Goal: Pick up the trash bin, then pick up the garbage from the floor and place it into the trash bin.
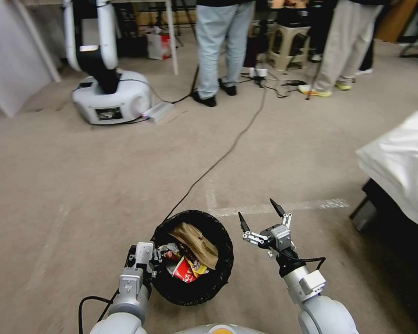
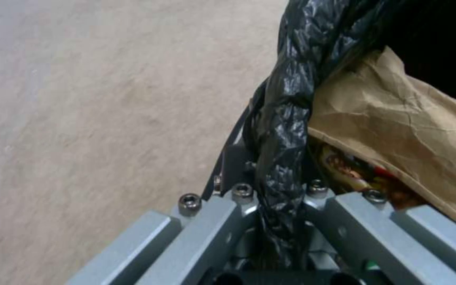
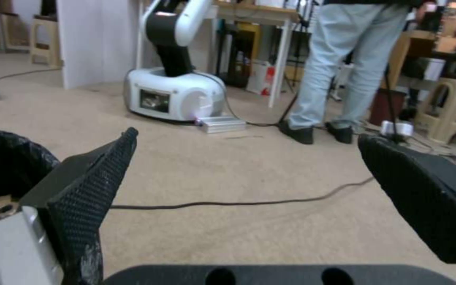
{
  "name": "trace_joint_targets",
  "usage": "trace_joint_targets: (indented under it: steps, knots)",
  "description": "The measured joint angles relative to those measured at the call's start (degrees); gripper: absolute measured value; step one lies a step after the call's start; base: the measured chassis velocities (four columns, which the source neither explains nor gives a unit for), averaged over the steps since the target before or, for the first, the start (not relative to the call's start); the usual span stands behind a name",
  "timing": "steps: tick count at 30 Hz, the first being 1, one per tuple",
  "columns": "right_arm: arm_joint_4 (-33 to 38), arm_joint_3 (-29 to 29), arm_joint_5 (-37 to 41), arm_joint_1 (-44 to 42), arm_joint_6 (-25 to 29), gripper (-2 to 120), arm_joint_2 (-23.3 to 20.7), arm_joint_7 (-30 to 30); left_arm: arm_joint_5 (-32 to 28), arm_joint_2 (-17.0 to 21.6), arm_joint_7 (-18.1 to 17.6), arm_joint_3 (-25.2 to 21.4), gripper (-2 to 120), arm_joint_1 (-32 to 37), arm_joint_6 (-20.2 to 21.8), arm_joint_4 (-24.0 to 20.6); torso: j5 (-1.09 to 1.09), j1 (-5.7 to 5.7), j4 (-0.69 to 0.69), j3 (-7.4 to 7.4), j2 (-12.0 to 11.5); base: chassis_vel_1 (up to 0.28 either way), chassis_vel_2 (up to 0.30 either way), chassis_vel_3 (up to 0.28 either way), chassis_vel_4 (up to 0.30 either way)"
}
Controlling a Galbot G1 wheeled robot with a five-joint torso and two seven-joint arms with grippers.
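Black cable (image 1: 218,160) crosses floor centre frame, white robot base (image 1: 111,95) upper left. My left gripper (image 1: 154,260) clamps bin (image 1: 192,257) rim, garbage (image 1: 192,253) inside; my right gripper (image 1: 260,215) spread wide, holding nothing, bottom right.

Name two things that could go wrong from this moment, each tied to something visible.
1. The left gripper pinches just the trash bin rim and black liner; the bin might tilt or slip.
2. The brown paper bag pokes up near the rim and could spill.
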Motion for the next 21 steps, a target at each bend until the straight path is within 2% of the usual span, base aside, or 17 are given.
trace_joint_targets:
  steps: [5,15,21]
  knots:
    - [0.0,0.1,0.0,-0.1,0.0,100,0.2,0.0,-0.1,0.0,0.0,0.0,0,-0.2,0.0,0.1,0.00,0.00,-0.04,0.00,0.0,0.010,0.007,0.005,0.011]
    - [0.4,0.4,0.0,-0.4,0.1,100,0.3,-0.1,-0.8,0.0,-0.1,0.2,0,-0.4,0.2,0.5,0.00,0.00,-0.02,0.00,0.0,0.000,0.000,0.000,0.000]
    - [0.8,0.5,0.0,-0.7,0.1,100,0.3,-0.3,-7.9,0.4,-0.8,1.1,0,-0.3,5.4,0.2,0.02,0.00,-0.01,0.00,0.0,0.000,0.000,0.000,0.000]
